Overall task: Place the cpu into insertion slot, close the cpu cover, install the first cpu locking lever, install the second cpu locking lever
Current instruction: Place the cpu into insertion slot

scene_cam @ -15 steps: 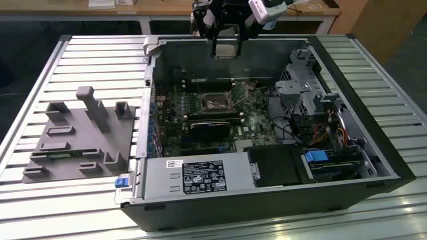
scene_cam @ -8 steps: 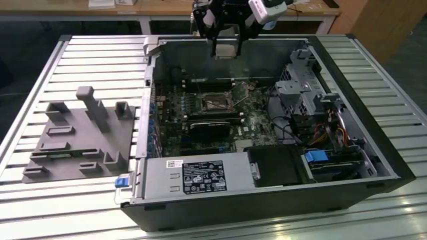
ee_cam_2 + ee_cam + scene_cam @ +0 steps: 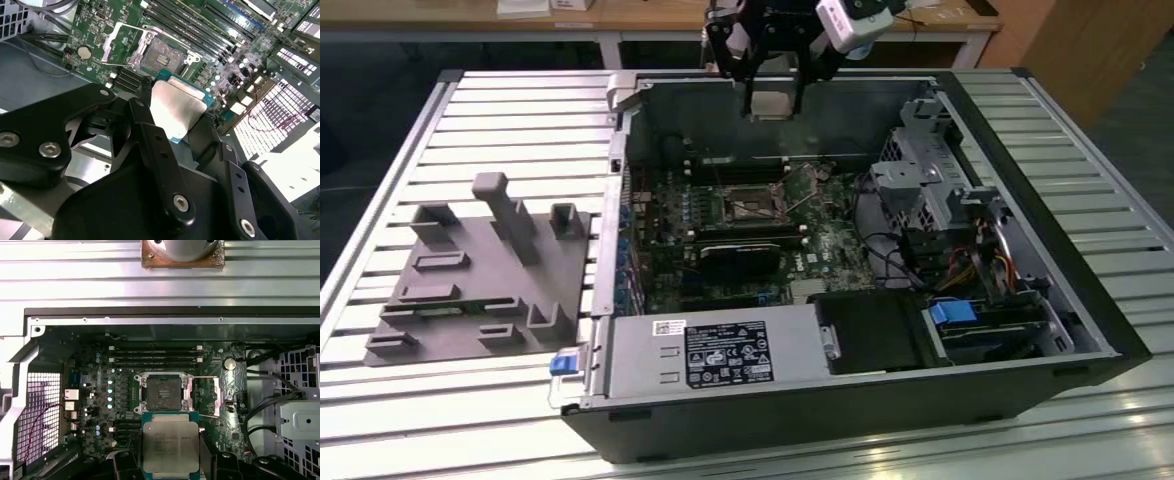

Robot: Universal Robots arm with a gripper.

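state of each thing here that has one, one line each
cpu: gripped, held above the board, not seated
insertion slot: empty, uncovered
cpu cover: swung open
gripper: jaws shut on the cpu
computer case: side open

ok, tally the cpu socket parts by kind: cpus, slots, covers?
cpu: 1, held in the gripper
insertion slot: 1, no chip in it
cpu cover: 1, swung open
Total: 3

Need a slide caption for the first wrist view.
The gripper holds the cpu over the open computer case, with the insertion slot empty.
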